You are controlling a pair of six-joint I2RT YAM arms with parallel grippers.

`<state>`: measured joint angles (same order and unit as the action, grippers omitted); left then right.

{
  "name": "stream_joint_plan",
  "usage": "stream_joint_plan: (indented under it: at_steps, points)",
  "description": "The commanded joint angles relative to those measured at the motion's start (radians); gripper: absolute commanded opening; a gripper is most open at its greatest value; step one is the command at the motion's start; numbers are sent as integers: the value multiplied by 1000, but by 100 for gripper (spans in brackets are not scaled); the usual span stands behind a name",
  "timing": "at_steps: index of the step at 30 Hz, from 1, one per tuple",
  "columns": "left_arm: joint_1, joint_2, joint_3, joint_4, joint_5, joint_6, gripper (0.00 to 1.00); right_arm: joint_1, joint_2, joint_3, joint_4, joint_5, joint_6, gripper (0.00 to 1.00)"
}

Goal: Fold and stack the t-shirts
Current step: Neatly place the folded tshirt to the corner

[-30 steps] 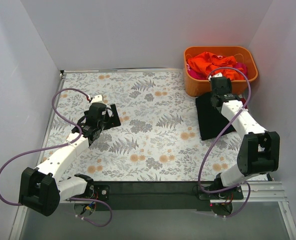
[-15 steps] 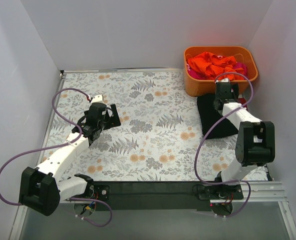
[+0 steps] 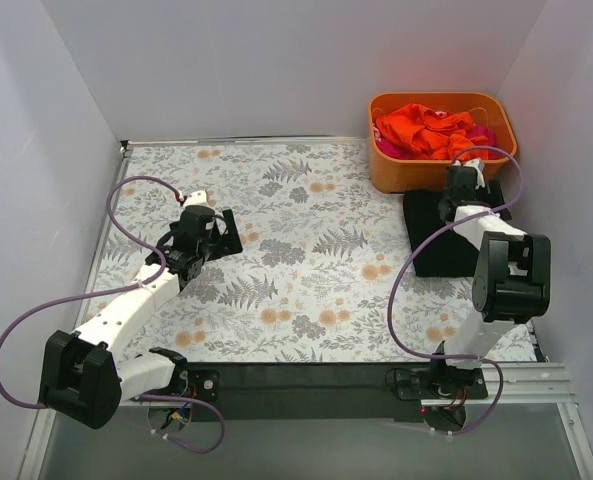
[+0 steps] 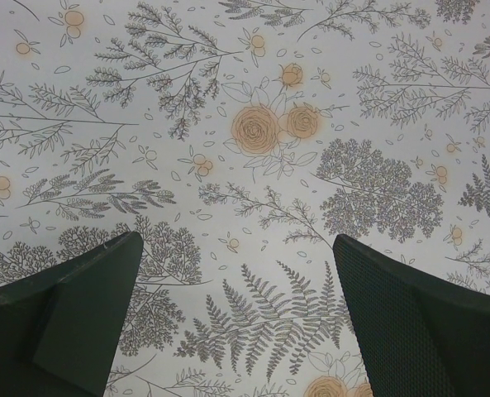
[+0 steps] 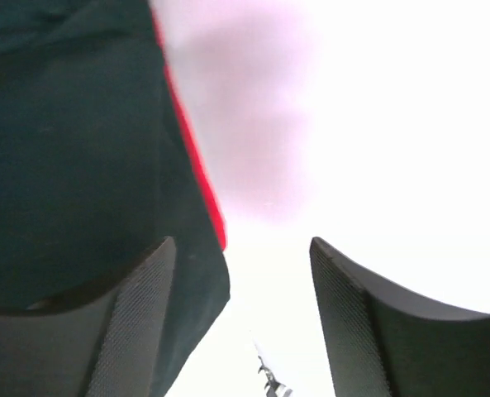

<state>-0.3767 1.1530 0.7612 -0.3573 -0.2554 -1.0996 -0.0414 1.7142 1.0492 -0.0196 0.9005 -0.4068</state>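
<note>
The right fingers (image 5: pixel 129 322) stand parted, nothing between them, at the far edge of a black t-shirt (image 3: pixel 438 245). It lies folded on the counter (image 3: pixel 306 300) beside the orange tub (image 3: pixel 391 172), which holds the orange and pink t-shirts (image 3: pixel 426 128). The left fingers (image 4: pixel 79 314) hover wide over the tablecloth. With this fold apparently placed, the next move looks to be drawing the arms back.

No legible txt, labels or nos. anywhere.
</note>
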Motion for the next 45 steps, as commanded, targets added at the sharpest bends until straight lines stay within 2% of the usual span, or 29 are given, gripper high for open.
stream_joint_plan:
  at_steps: [1, 2, 7, 10, 12, 13, 17, 24, 29, 33, 38, 45]
  points:
    - [1, -15, -7, 20, -31, 9, 93, -14, -65, 43, 66, 78, 52, 63]
    - [1, -18, -8, 20, -33, 9, 93, -17, -99, 41, 66, 77, 57, 67]
    - [2, -42, -10, 24, -53, 6, 94, -17, -249, 29, -23, 17, 187, 71]
    - [1, -65, -14, 27, -70, -3, 94, -17, -408, 3, -83, -76, 264, 81]
    - [1, -85, -14, 30, -84, -11, 95, -17, -556, -40, -102, -161, 316, 96]
    - [1, -91, -7, 20, -99, -22, 95, -15, -606, -54, -106, -246, 328, 98]
    - [1, -168, 53, -51, -120, -57, 98, 9, -876, -133, -118, -363, 387, 98]
    - [1, -406, 156, -196, -219, -108, 98, 173, -1162, -199, -177, -494, 344, 98]
    - [1, -629, 136, -230, -237, -141, 98, 204, -1381, -262, -223, -486, 352, 98]
    - [1, -794, 20, -192, -193, -157, 98, 207, -1459, -288, -286, -597, 344, 98]
    - [1, -938, -60, -195, -176, -167, 98, 219, -1556, -382, -299, -494, 370, 98]
    - [1, -1072, -161, -175, -217, -152, 98, 230, -1605, -478, -243, -544, 369, 98]
